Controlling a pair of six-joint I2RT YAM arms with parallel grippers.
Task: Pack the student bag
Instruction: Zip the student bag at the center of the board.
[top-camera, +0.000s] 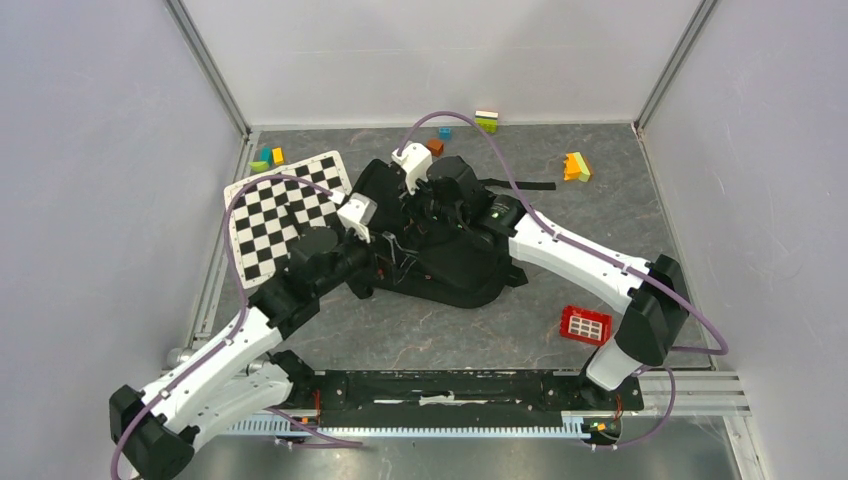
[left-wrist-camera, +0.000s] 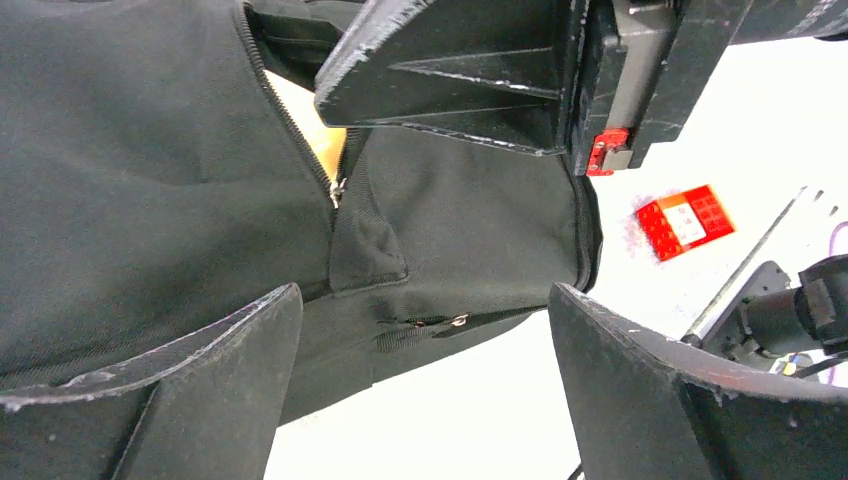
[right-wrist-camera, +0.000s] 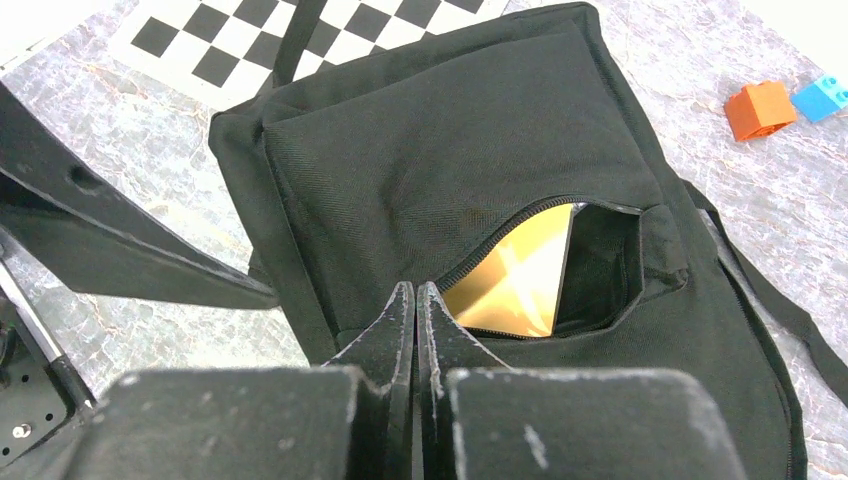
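Task item: the student bag lies flat in the middle of the counter, with one corner touching the checkerboard sheet.
Pocket: a zipped pocket on the bag's upper face gapes open, and a yellow flat item shows inside it.
Zip pull: a small metal zip pull hangs at the end of the opening, seen from the left wrist.
Strap: one long black strap trails out to the right along the counter.
Left arm: the left end effector hovers over the bag's side, fingers spread wide, grasping nothing.
Right arm: the right end effector sits at the near lip of the pocket opening, fingers pressed together. Whether any fabric is pinched between them cannot be told.
Nearby: a red brick lies right of the bag, close to the right arm's base. An orange block and a blue block sit side by side beyond the bag.
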